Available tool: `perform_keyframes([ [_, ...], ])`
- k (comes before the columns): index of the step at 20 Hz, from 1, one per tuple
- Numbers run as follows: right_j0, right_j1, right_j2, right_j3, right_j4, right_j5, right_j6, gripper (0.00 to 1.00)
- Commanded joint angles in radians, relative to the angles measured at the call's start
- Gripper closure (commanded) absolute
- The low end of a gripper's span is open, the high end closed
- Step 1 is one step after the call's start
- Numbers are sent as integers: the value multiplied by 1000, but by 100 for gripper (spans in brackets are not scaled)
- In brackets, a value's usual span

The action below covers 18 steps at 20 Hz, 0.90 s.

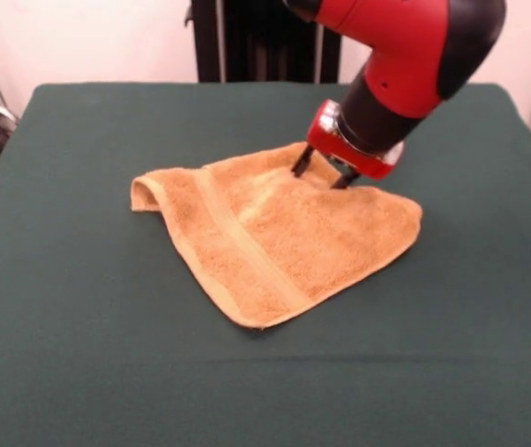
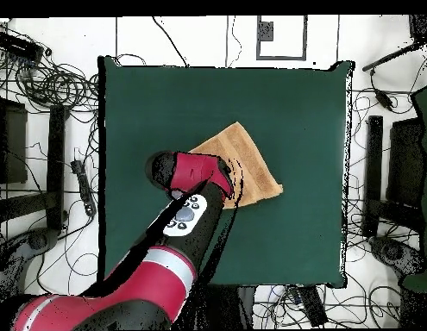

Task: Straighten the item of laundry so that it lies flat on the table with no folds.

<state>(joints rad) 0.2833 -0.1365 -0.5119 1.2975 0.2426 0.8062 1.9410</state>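
Front view: orange-tan towel (image 1: 275,237) lies just right of frame centre on the dark green tabletop (image 1: 79,326). It's not flat. Shape is roughly triangular, w/ one point toward the bottom of the frame, one rounded corner at right, and a curled-over, rolled edge at the left end. A flat woven band runs diagonally across it from upper left to lower centre. Cloth looks doubled over in places, w/ a soft ridge near the middle.

Red-and-black arm comes in from the upper right of the frame. The hand (image 1: 324,170) sits at the towel's upper edge, angled down to the left. Two dark fingers (image 1: 301,162) show below the red collar, spread a little apart, tips pressed into or against the terry at that top edge. Can't tell whether cloth is pinched between them or just touched.

Overhead view: towel (image 2: 251,159) is near centre of the tabletop (image 2: 311,103), slightly up and right of the middle, w/ a point toward the top of the frame and a corner at right. The arm's red wrist covers its lower-left part, so the fingers are hidden here. Cables and stands ring the tabletop on the floor.
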Motion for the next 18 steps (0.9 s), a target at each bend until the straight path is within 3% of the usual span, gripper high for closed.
perform_keyframes([
  [1,25,-24,124,-78,142,-173,351,0],
  [7,5,-57,221,-3,194,-340,344,0],
  [13,79,48,52,-125,262,-293,513,0],
  [16,83,90,2,-165,281,-276,535,0],
  [18,70,92,18,-129,281,-307,516,0],
])
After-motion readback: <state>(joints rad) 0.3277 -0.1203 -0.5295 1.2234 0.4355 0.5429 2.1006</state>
